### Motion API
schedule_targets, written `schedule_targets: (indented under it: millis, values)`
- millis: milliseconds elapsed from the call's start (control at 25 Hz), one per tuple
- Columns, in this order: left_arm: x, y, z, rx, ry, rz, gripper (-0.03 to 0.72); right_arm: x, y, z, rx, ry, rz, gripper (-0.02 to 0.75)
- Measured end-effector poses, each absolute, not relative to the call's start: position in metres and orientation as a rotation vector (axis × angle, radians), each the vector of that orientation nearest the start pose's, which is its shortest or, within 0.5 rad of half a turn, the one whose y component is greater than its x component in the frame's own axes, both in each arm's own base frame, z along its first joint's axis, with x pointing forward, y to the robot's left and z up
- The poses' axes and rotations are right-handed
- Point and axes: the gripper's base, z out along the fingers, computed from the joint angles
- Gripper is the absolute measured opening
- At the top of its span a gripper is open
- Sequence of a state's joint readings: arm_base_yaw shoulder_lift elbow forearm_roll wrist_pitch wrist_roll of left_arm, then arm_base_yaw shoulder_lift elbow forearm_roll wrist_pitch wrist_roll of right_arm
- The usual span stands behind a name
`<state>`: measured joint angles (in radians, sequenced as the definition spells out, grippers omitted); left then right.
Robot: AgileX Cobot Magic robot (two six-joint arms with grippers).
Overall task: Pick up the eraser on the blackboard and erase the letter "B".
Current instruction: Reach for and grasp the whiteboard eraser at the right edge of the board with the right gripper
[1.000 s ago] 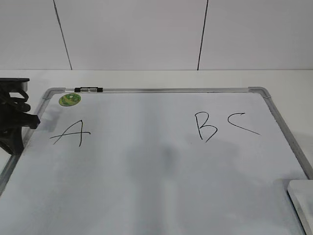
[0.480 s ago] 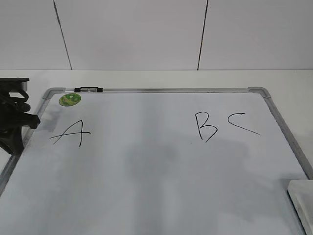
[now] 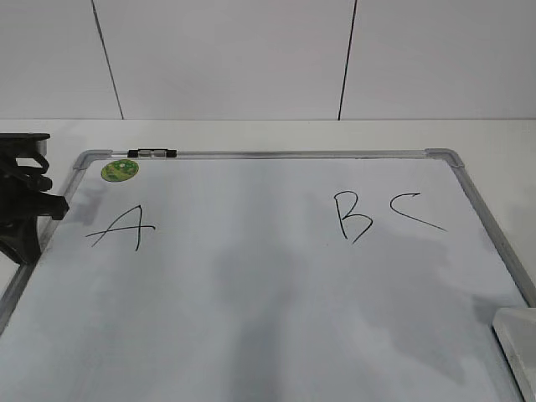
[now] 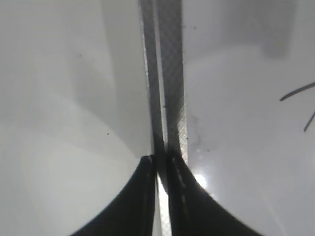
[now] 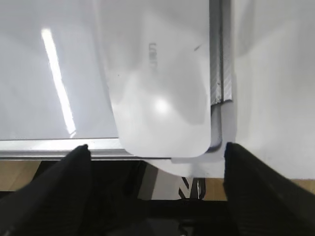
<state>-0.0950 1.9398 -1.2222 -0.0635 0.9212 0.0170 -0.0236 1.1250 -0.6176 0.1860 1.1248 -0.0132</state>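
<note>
Eraser [image 5: 157, 83] lies flat on the blackboard [image 3: 268, 293], tucked into the board's near right corner, its long side running along the frame there; only a sliver of it shows at the exterior view's lower right [image 3: 517, 343]. Right gripper [image 5: 155, 147] hovers over the eraser, fingers [image 5: 59, 191] spread wide w/ the eraser's end between them, not touching it. Letter "B" [image 3: 352, 216] sits up-board from the eraser, toward the far edge, unerased. "C" [image 3: 416, 211] just right of the B; "A" [image 3: 121, 226] well left of it, w/ a green sticker [image 3: 119, 170] and a small clip [image 3: 152, 153] at the board's far left corner. Left gripper [image 4: 161, 162] over the board's left frame rail, fingers [image 4: 142, 191] nearly together, nothing held. Board rests on a white desk [image 3: 251, 132].
</note>
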Motion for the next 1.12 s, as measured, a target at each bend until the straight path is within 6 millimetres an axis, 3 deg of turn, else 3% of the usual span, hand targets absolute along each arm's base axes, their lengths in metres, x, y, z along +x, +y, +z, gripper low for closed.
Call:
schedule_targets:
  millis: [440, 1120]
  values:
    - [0.353, -0.038, 0.152, 0.116, 3.121, -0.081, 0.038, 0.191, 0.009, 0.219, 0.087, 3.088, 0.225, 0.646]
    - [0.353, -0.038, 0.152, 0.114, 3.121, -0.084, 0.038, 0.217, 0.016, 0.187, 0.022, 3.186, 0.157, 0.647]
